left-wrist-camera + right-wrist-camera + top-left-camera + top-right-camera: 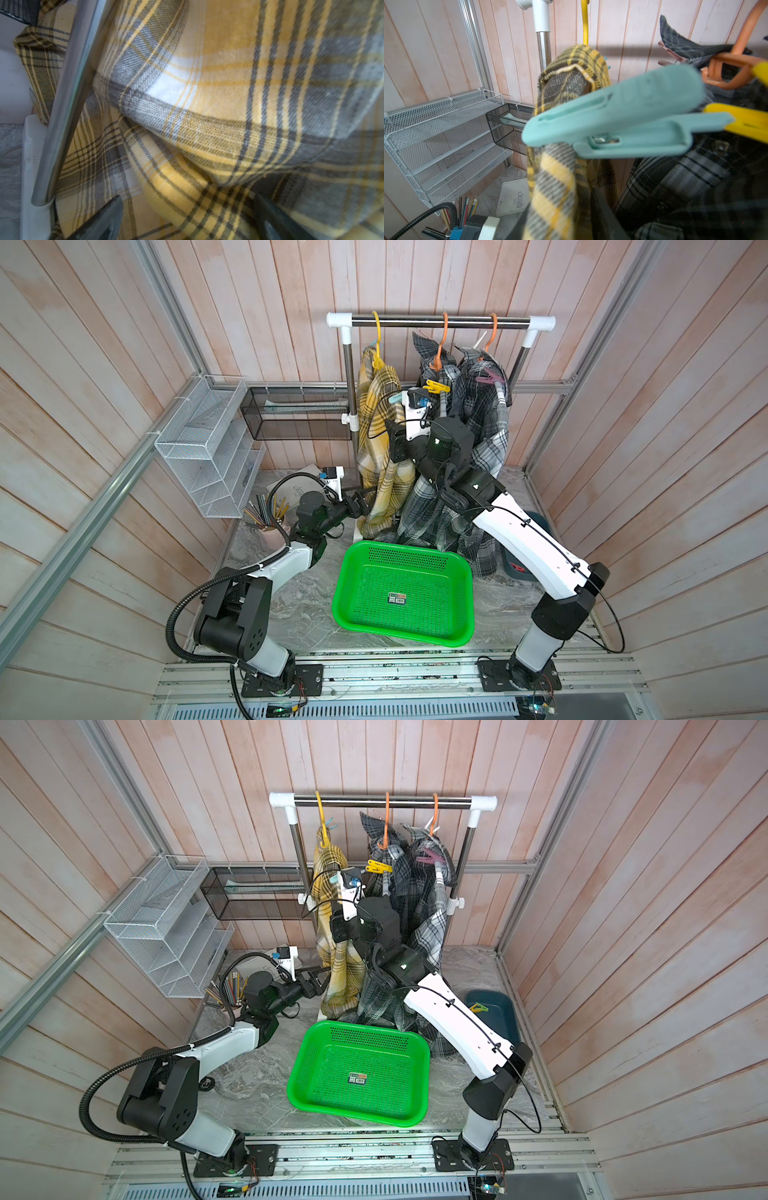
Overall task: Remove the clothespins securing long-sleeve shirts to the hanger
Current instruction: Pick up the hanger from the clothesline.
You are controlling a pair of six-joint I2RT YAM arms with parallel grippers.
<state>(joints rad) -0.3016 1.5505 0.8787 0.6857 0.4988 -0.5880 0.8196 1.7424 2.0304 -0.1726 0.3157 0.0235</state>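
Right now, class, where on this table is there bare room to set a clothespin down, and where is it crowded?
Bare marble table shows between the left arm and the green basket, and between basket and right arm. The basket holds only a sticker. Crowded: under the rack's draped shirts, and around the pencil cup and book.

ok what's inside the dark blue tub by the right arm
One yellow-green clothespin lies in the dark blue tub. The right arm covers part of the tub in both top views, so anything under it cannot be seen.
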